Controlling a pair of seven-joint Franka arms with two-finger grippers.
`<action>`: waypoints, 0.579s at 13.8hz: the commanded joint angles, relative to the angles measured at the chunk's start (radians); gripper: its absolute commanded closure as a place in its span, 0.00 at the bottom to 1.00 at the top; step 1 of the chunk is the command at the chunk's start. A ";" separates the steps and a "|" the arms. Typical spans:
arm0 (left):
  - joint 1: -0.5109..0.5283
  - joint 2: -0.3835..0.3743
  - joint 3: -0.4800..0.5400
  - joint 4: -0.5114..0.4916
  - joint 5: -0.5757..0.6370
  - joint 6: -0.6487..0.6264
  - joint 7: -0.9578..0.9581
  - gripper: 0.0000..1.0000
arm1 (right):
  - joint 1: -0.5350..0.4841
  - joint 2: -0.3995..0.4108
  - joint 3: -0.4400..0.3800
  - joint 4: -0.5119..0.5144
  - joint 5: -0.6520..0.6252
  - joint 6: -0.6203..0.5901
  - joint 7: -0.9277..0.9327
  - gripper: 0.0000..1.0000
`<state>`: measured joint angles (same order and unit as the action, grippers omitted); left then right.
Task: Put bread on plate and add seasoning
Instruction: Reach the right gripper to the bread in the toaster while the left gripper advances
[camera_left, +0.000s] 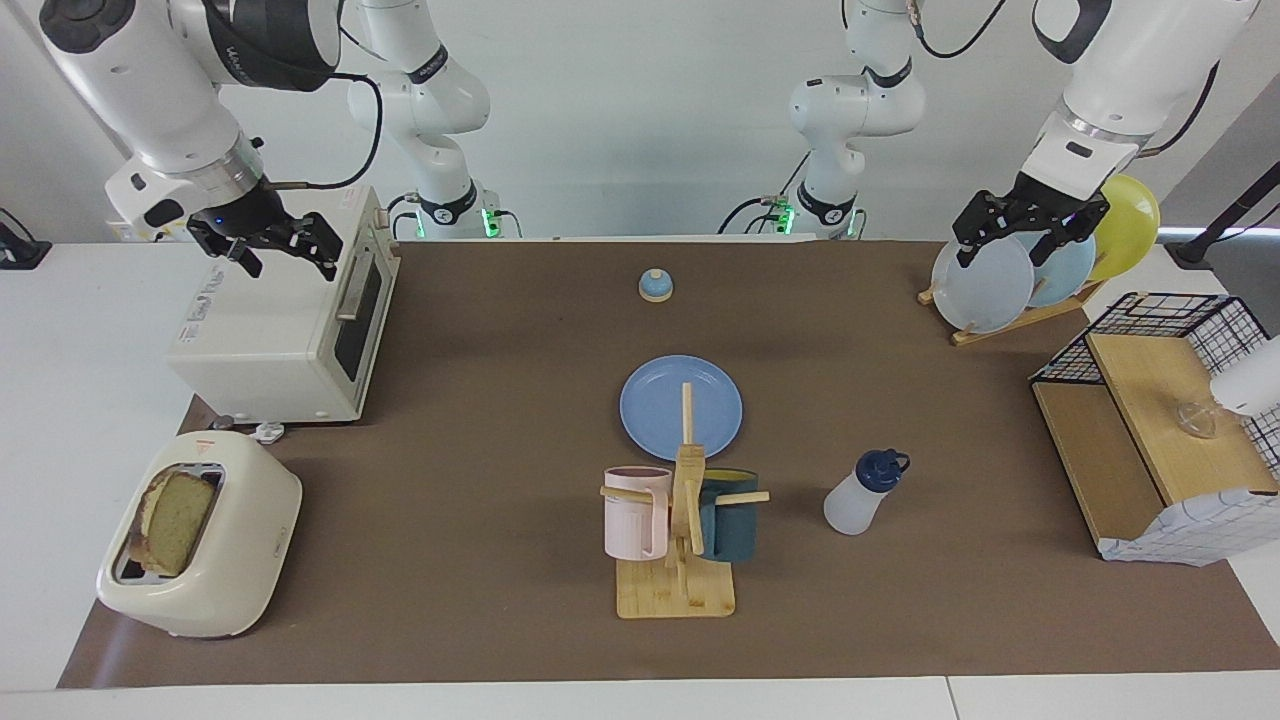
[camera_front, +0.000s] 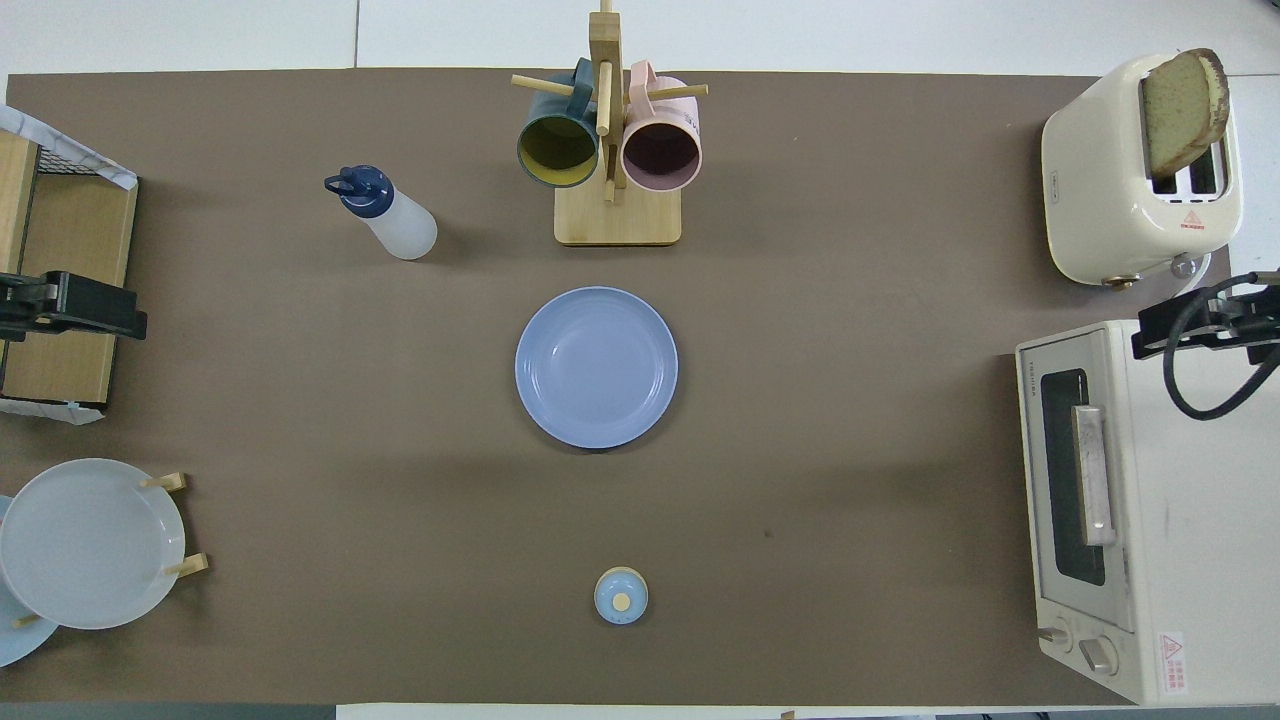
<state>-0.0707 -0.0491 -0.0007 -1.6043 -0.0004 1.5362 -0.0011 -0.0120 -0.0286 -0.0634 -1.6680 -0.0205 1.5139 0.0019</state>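
Hanging raised with fingers apart, left gripper (camera_left: 1030, 232) near wooden crate, right gripper (camera_left: 268, 248) over oven (camera_left: 270, 340).

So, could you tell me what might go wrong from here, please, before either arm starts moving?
1. The bread stands in the toaster slot; a pull that is not straight up could drag or tip the toaster.
2. The mug stand sits right beside the plate, so an arm lowering bread could clip its pegs.
3. The seasoning bottle is tall and narrow; an off-centre approach by the open left claw may topple it.
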 joint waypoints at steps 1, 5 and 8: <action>0.000 -0.025 0.002 -0.032 -0.015 0.015 -0.008 0.00 | -0.011 -0.016 0.005 -0.019 0.022 0.019 0.012 0.00; -0.007 -0.031 0.002 -0.034 -0.015 0.019 0.000 0.00 | -0.011 -0.016 0.005 -0.021 0.022 0.019 0.012 0.00; -0.023 -0.034 -0.005 -0.042 -0.013 0.013 -0.008 0.00 | -0.011 -0.017 0.005 -0.021 0.022 0.019 0.012 0.00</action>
<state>-0.0746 -0.0513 -0.0099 -1.6052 -0.0012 1.5366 -0.0010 -0.0120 -0.0286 -0.0634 -1.6680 -0.0205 1.5139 0.0019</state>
